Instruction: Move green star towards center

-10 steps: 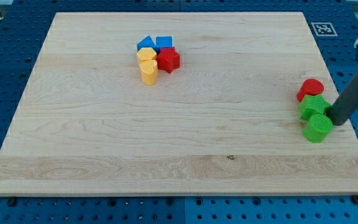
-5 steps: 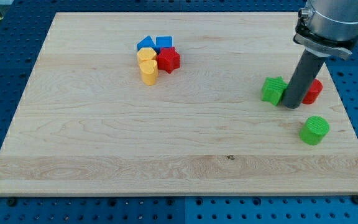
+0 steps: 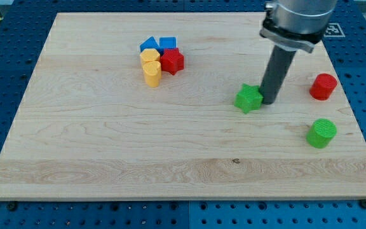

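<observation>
- The green cylinder (image 3: 322, 133) sits nearest, low on the view's right, apart from the work.
- My tip (image 3: 270, 100) presses the green star (image 3: 249, 98) from its right side, so a push drives it leftward toward centre; there are no jaws to open or close.
- The red cylinder (image 3: 323, 86) sits well right, clear.
- The blue, yellow and red cluster (image 3: 159, 58) stays far.

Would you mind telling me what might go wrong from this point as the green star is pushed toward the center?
1. My tip presses the green star from the view's right side, at one of its points; an off-centre push could spin the star so it slips off the tip.
2. Pushing too far toward the view's upper left could carry it past the center toward the cluster around the red star.
</observation>
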